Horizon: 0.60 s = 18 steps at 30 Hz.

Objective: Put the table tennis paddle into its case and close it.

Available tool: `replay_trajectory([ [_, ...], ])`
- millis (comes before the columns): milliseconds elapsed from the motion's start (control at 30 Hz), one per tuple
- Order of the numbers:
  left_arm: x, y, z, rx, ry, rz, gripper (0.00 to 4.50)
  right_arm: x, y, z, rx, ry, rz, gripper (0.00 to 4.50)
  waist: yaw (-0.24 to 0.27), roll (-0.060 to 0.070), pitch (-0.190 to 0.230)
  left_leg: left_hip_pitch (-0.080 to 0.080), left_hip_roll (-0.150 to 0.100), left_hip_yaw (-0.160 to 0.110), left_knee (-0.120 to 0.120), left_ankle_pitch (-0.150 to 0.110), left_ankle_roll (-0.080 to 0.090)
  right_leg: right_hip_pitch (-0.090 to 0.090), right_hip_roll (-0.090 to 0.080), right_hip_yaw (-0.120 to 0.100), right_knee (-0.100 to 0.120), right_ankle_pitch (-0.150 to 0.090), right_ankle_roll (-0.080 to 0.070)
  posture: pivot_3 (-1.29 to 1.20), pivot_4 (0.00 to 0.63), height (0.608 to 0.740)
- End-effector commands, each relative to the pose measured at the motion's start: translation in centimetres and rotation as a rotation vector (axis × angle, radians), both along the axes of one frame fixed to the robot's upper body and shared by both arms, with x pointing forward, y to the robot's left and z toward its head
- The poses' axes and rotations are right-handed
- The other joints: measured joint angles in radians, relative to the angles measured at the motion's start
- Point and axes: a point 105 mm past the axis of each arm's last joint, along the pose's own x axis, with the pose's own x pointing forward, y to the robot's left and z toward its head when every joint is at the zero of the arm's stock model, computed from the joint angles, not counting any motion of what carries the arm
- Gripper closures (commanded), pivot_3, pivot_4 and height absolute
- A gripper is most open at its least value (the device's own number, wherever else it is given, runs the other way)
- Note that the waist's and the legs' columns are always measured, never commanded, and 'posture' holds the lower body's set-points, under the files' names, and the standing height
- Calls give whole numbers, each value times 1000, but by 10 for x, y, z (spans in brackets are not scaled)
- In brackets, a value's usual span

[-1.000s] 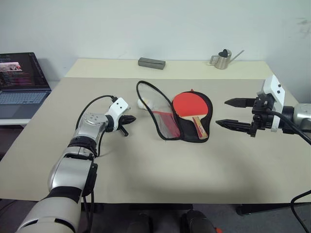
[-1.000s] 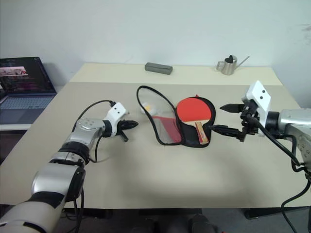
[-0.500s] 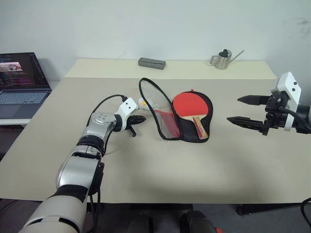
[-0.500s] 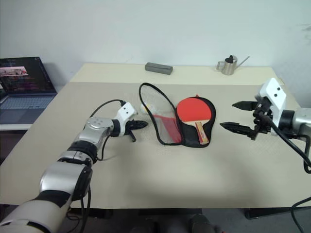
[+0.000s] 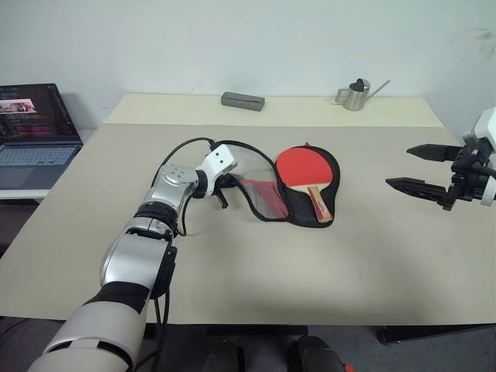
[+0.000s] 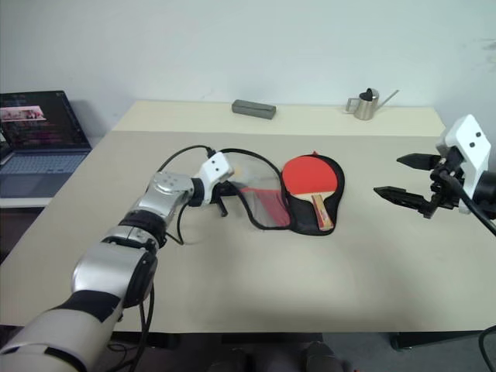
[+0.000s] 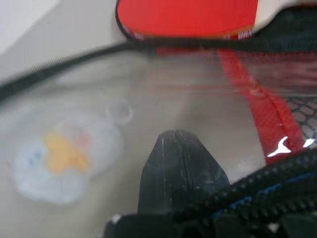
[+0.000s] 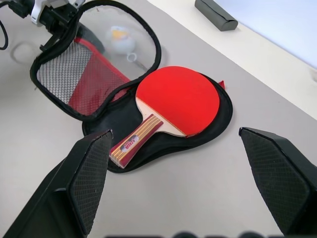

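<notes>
Red paddle point(image 8: 178, 99) — handle striped red and yellow; black case point(image 8: 104, 121), red lining with grey mesh — white-yellow charm point(image 8: 120, 38).

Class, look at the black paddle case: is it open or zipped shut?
Open. The case's mesh flap stands raised, with the table tennis paddle exposed on its lower half.

light: bright, even, soft shadows | left wrist view: blurred close-up | head views: sharp
</notes>
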Motion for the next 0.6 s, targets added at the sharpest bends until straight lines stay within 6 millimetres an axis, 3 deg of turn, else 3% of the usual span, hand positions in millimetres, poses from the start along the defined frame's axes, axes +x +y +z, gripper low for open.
replay_trajectory([
  [33, 3, -16, 21, 5, -74, -43, 4482, -9, 0, 17, -21, -66, 1, 0, 1, 0, 0, 0, 0, 0, 0, 0, 0, 0, 0, 0, 0, 0, 0, 0, 150, 740],
  [333, 3, -42, 38, 22, -133, -114, 4482, -15, -2, 16, -21, -59, -18, 0, 2, 0, 0, 0, 0, 0, 0, 0, 0, 0, 0, 0, 0, 0, 0, 0, 150, 740],
  [600, 12, -36, 55, 41, -199, -40, 4482, -22, -4, 17, -18, -54, -39, 0, 1, 0, 0, 0, 0, 0, 0, 0, 0, 0, 0, 1, 0, 0, 0, 0, 150, 740],
])
